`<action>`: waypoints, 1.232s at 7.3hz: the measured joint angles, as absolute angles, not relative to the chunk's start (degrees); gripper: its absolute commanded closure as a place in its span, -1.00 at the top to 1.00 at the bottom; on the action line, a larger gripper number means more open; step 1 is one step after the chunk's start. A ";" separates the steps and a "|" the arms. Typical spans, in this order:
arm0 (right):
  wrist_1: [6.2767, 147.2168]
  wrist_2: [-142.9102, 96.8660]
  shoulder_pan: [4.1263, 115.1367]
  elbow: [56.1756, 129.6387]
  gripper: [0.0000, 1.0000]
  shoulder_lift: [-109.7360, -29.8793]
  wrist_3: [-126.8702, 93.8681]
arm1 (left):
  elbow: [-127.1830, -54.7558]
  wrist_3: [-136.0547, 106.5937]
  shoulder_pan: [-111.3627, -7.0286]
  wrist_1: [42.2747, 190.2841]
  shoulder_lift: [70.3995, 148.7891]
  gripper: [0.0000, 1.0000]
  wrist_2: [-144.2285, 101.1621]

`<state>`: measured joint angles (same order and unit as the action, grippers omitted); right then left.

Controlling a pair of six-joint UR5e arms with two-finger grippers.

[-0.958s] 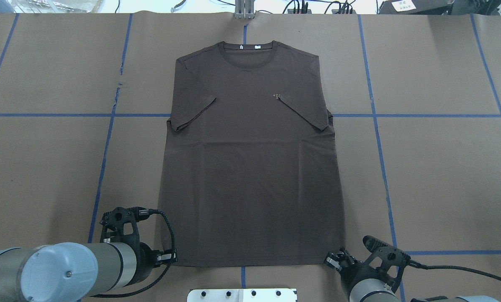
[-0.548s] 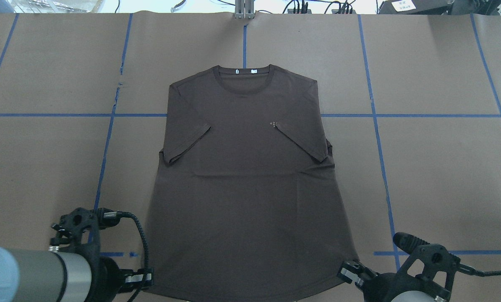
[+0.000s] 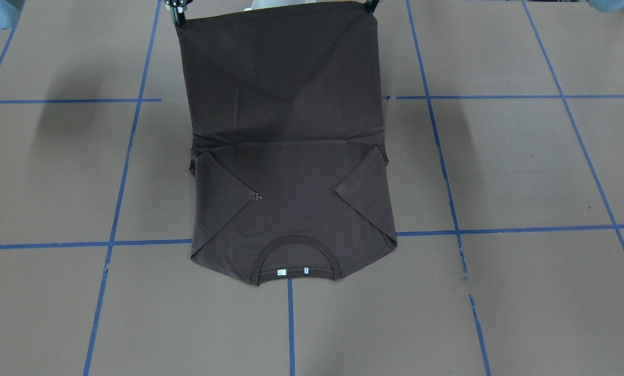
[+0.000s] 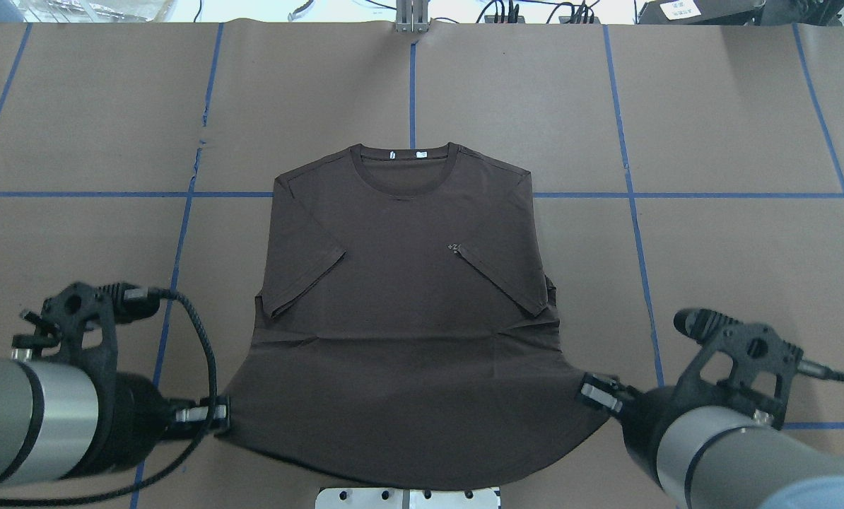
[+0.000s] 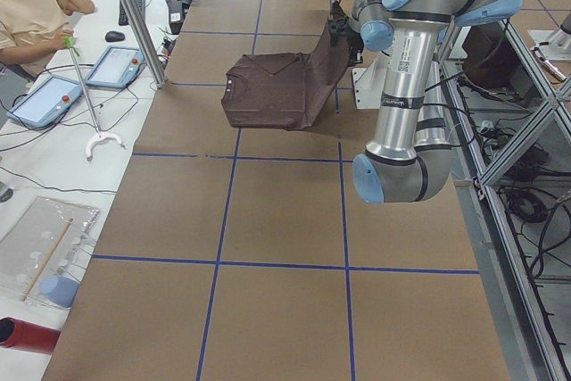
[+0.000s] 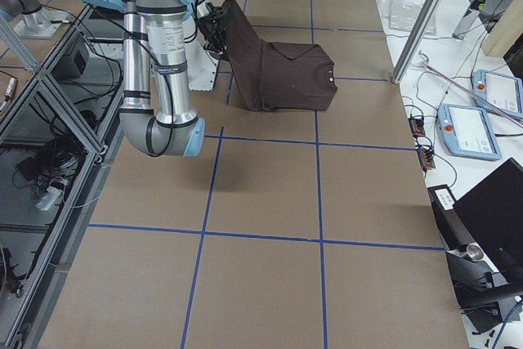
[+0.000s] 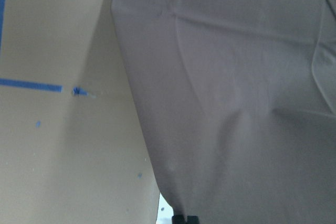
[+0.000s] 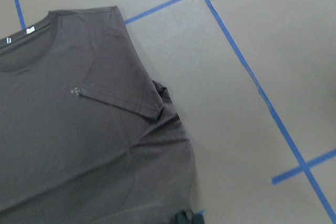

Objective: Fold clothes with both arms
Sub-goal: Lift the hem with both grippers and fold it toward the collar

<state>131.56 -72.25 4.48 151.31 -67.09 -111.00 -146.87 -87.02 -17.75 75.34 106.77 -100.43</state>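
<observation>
Two black grippers, the left gripper (image 4: 206, 413) and the right gripper (image 4: 597, 393), are each pinched closed on one hem corner of the dark brown T-shirt (image 4: 408, 297). The soft, matte cloth (sleeves (image 4: 298, 261) folded inward) hangs lifted at the hem and sags between them. The half with the ribbed collar (image 4: 402, 192) lies flat on the brown paper table (image 4: 747, 268).

Overhead and front-facing cameras look down from opposite sides of the table (image 4: 712, 127), side cameras look along it, and wrist cameras sit close; all share the T-shirt (image 4: 408, 297).
</observation>
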 measured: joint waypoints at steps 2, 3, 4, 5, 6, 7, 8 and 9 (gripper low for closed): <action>124.46 -78.05 16.33 143.62 -1.00 -65.25 -102.55 | -139.35 -75.72 -30.06 75.27 110.78 -1.00 -100.56; 118.48 -79.99 21.30 137.19 -1.00 -64.36 -99.54 | -134.51 -71.97 -34.89 75.51 112.69 -1.00 -100.53; 111.45 -81.49 25.57 129.69 -1.00 -63.48 -97.19 | -128.44 -70.15 -38.14 76.58 115.28 -1.00 -100.31; 104.45 -82.48 28.92 122.13 -1.00 -62.67 -95.35 | -121.85 -68.83 -40.22 79.65 117.25 -1.00 -100.04; 98.74 -82.91 31.16 115.59 -1.00 -61.95 -94.14 | -115.31 -67.59 -41.44 84.64 118.18 -1.00 -99.33; 94.40 -83.07 32.61 110.39 -1.00 -61.30 -93.41 | -108.61 -66.88 -42.11 90.14 119.05 -1.00 -98.19; 91.10 -83.10 33.54 105.83 -1.00 -60.39 -92.80 | -102.00 -66.19 -42.43 95.33 120.29 -1.00 -97.43; 88.21 -83.06 34.19 100.65 -1.00 -58.54 -92.32 | -96.62 -65.51 -42.53 99.41 121.42 -1.00 -97.12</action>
<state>88.21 -83.06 34.19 100.65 -58.54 -92.32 -96.62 -65.51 -42.53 99.41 121.42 -97.12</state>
